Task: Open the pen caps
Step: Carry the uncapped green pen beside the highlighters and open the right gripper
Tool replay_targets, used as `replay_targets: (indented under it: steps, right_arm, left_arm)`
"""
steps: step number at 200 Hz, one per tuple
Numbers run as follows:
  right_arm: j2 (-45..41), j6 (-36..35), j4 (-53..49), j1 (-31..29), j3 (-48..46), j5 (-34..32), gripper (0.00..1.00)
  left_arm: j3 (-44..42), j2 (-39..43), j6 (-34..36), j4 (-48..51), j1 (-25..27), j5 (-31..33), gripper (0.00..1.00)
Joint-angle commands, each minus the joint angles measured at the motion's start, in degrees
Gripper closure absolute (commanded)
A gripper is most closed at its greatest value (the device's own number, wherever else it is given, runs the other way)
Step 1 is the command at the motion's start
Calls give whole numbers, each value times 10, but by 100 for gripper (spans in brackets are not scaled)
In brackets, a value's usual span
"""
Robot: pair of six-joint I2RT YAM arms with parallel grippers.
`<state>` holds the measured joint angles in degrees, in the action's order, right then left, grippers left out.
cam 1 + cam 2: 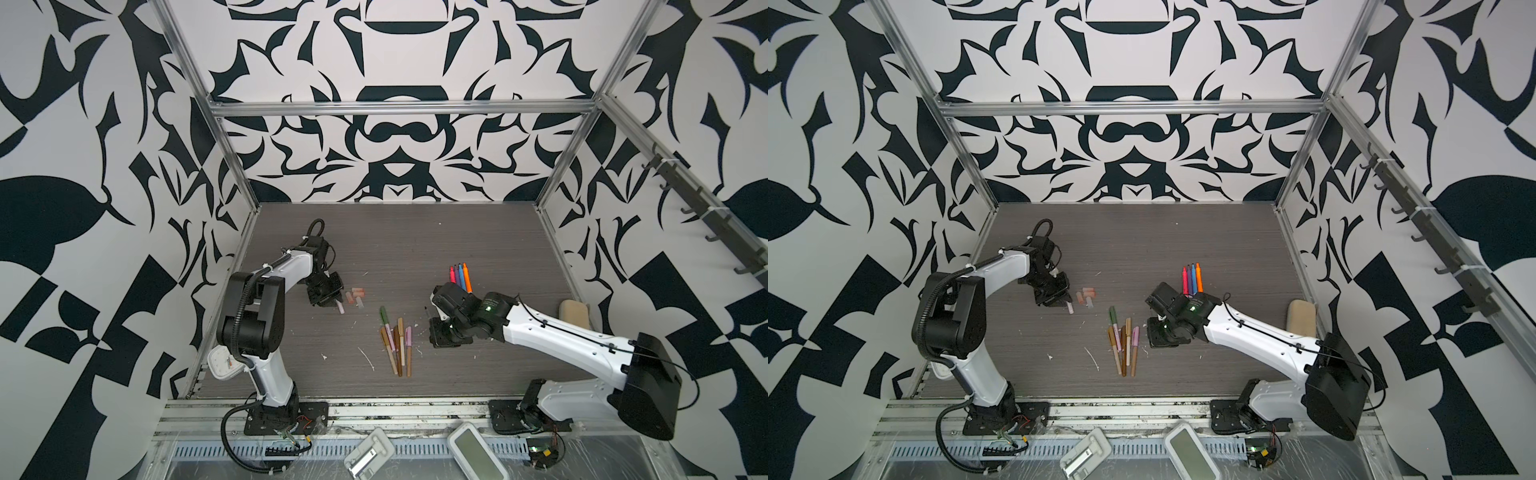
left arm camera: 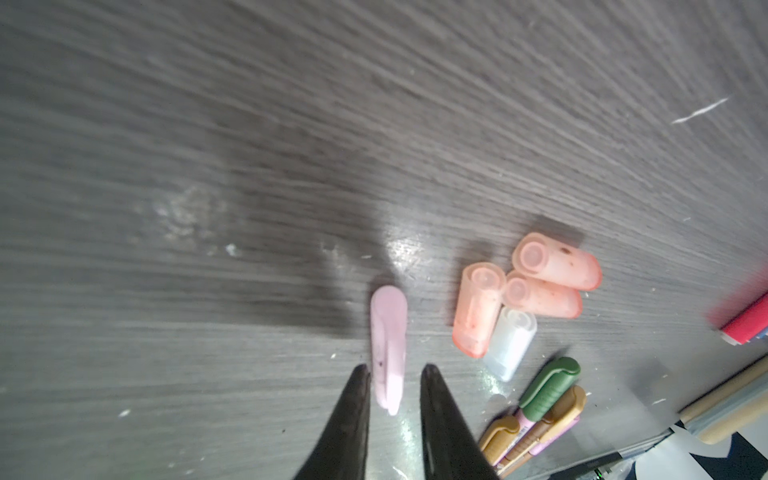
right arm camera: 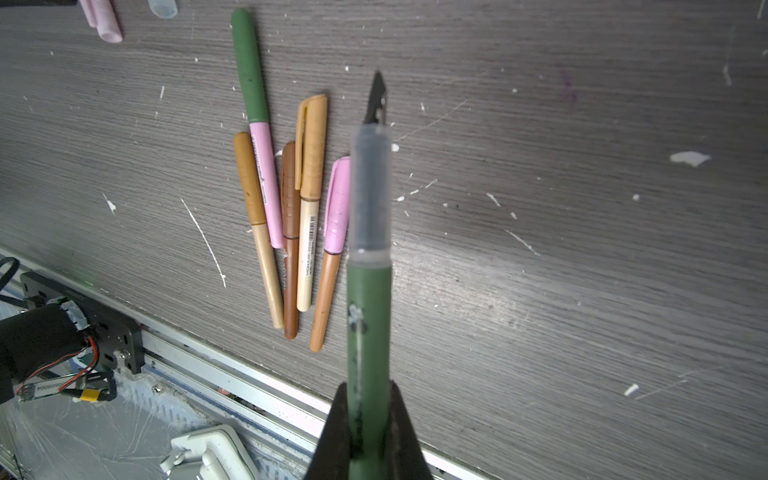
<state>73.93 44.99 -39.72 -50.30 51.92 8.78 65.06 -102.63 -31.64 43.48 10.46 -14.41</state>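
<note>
Left wrist view: left tool straddles pink cap

Jaws spread, with gaps either side of the cap, which lies on the worktop; four caps nearby. Right tool pinches uncapped green pen; jaw roots cut off.

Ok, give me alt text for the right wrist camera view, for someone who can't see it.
The right gripper is shut on an uncapped green pen, its dark tip pointing away. Beyond it, five capped pens lie bunched on the grey table.
</note>
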Motion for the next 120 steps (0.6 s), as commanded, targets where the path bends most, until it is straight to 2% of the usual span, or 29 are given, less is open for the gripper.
replay_targets:
  steps: [1,43,96,120]
  right_arm:
    - [-4,-10,-6,6,29,0,100]
    - [51,-46,-35,64,77,7,100]
    - [185,-139,-125,112,191,-102,100]
    - [239,-160,-138,131,229,-113,100]
  left_arm:
    - [4,-10,5,11,-2,-7,74]
    - [13,8,4,17,-2,-13,74]
    - [29,53,3,29,-2,-33,74]
    - [37,76,3,45,-1,-36,74]
